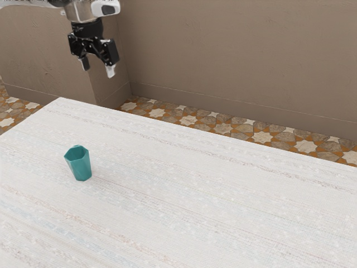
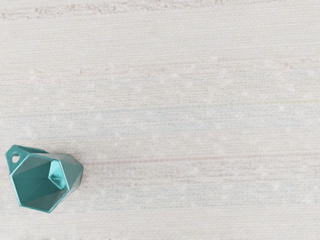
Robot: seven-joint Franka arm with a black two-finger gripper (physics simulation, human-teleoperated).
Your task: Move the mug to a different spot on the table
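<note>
Hovering high above the pale table [image 1: 212, 195], my gripper [image 1: 97, 68] hangs with its fingers spread apart, nothing between them.
A teal faceted mug [image 1: 78, 162] stands upright on the tabletop toward the exterior view's left, well below the hand; through the wrist camera I see into its open mouth, with its small handle [image 2: 15, 156] on one side.

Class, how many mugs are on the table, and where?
1. The teal faceted mug stands upright on the pale table, toward the exterior view's left, well below the black gripper. None seems hidden.
</note>
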